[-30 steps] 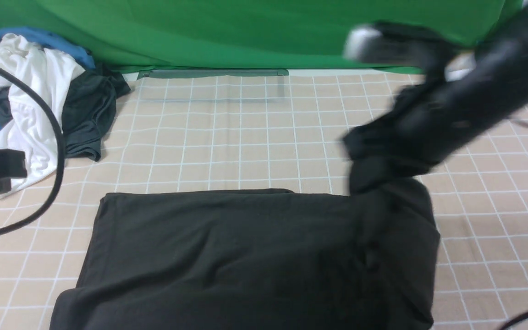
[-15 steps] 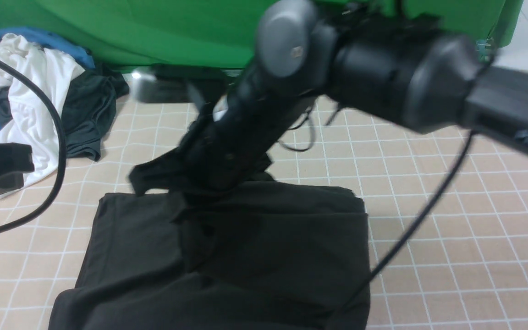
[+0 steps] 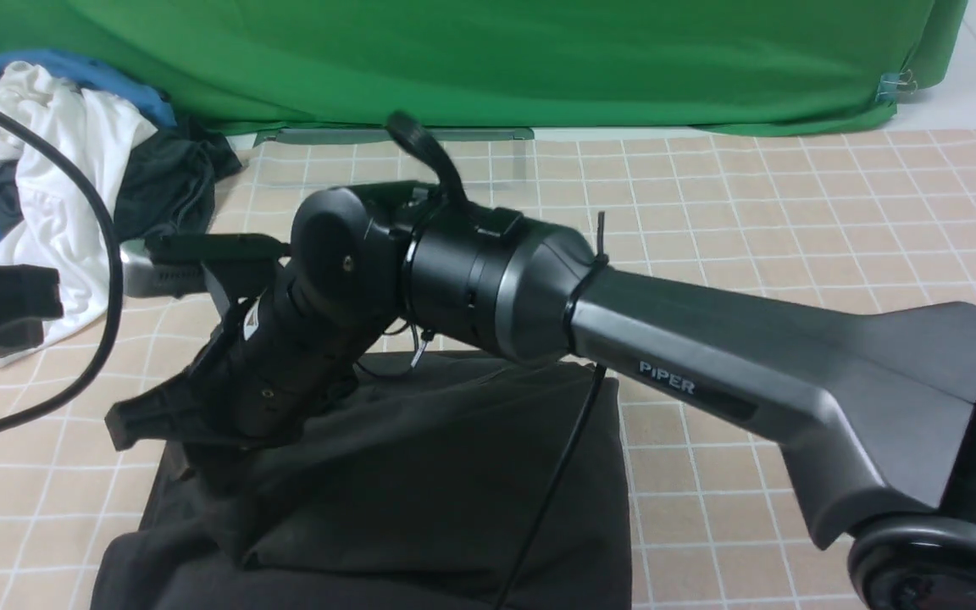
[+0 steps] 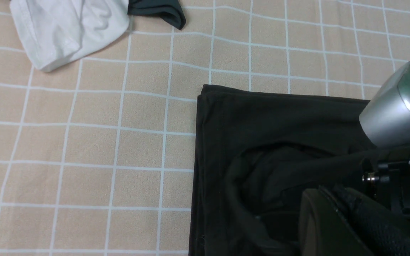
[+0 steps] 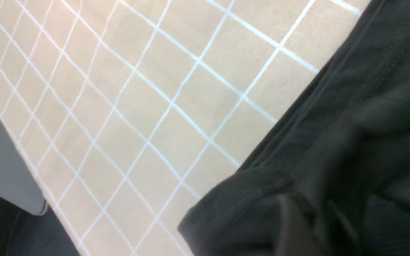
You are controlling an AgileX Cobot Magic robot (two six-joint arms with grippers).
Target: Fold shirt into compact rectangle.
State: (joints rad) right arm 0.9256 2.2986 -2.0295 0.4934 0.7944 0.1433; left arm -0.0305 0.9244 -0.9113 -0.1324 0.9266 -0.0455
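Note:
The black shirt (image 3: 454,474) lies on the checked cloth near the front edge, its right part folded over onto its left part. My right arm reaches across it. The right gripper (image 3: 204,479) is low over the shirt's left edge. In the right wrist view the right gripper (image 5: 311,227) has its fingers slightly apart, open, and dark shirt (image 5: 368,106) fabric bunches around them. My left gripper (image 3: 26,309) hangs at the far left, off the shirt. In the left wrist view the left gripper (image 4: 327,199) is shut and empty beside the shirt (image 4: 279,121).
A pile of clothes sits at the back left: a white garment (image 3: 56,169), a blue one (image 3: 73,72) and a dark teal-grey one (image 3: 166,203). A black cable (image 3: 107,280) loops at the left. A green backdrop (image 3: 488,59) closes off the back. The table edge (image 5: 9,177) shows in the right wrist view.
My right arm swept from the right side to the left, carrying the shirt's right part over the rest. The shirt is now narrower. The right fingers have parted.

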